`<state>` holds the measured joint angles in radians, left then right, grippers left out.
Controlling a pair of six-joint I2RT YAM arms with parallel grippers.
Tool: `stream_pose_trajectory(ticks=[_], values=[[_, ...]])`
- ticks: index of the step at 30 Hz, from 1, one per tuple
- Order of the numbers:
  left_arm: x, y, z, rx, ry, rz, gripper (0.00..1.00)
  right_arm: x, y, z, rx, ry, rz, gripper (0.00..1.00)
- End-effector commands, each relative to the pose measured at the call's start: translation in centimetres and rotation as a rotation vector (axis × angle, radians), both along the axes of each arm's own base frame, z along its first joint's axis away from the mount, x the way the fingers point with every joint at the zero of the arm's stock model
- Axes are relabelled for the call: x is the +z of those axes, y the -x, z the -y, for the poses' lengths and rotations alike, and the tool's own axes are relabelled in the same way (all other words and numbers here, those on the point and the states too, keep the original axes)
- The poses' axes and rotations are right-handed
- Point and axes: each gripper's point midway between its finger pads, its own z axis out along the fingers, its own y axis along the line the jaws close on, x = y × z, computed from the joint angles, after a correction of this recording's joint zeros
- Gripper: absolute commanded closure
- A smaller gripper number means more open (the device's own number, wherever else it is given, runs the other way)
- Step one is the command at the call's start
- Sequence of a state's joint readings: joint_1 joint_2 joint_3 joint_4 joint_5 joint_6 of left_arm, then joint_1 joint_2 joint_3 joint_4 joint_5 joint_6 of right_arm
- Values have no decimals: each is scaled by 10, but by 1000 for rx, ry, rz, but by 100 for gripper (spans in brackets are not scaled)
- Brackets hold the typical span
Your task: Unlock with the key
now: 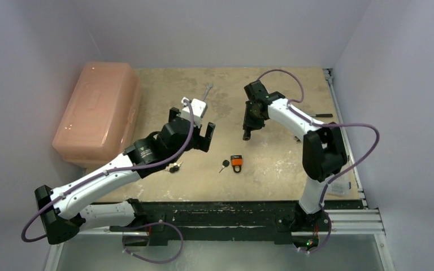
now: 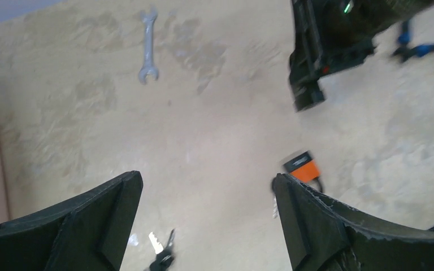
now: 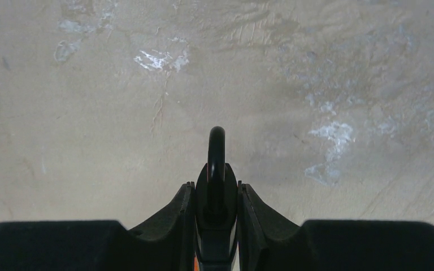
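My left claw [image 2: 206, 191] wide open, my right claw [image 3: 216, 191] clamped on a dark looped piece [image 3: 216, 151], orange padlock [image 1: 236, 163] at its six o'clock

No readable text. Round badge [image 1: 144, 151] on the left arm's joint is too small to read; orange padlock [image 1: 236, 163], right of the badge, has markings too blurred.

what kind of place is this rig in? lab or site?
Looks like a lab robot cell, not a real site: plain walls box in a worn board tabletop on an aluminium rail frame, and a few props lie on it: an orange padlock, keys, a wrench, a pink plastic case.
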<state>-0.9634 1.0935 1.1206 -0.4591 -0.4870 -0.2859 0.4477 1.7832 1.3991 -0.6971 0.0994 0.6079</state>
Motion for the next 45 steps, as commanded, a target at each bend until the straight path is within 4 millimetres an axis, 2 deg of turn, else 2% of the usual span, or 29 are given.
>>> stream_pose_trajectory(ticks=[1,4,10,14,18,20,26,29,34,36,39,45], values=[[-52,-7,-31,51,-241,-1,8,13,-28,-5,79,50,35,100],[-64,-3,-30,15,-283,-37,14,1,-40,-2,79,99,6,100],[-77,2,-24,-28,-282,-60,15,-19,-55,-5,64,100,-24,100],[-82,3,-22,-40,-291,-79,15,-34,-57,-6,62,101,-46,98],[-85,3,-21,-43,-296,-86,15,-36,-57,-8,75,88,-35,68],[-86,2,-21,-43,-301,-91,15,-35,-57,-8,75,81,-30,59],[-89,2,-20,-44,-308,-97,15,-34,-57,-9,75,76,-27,47],[-90,3,-20,-45,-310,-99,15,-32,-58,-9,75,76,-21,45],[-90,2,-21,-41,-314,-98,15,-23,-61,-8,74,79,1,36],[-89,2,-23,-34,-315,-93,15,-15,-62,-8,72,78,21,29],[-85,0,-28,-9,-317,-78,14,6,-65,-7,72,73,68,21],[-79,-6,-40,60,-332,-58,14,54,-64,-6,104,52,180,17]])
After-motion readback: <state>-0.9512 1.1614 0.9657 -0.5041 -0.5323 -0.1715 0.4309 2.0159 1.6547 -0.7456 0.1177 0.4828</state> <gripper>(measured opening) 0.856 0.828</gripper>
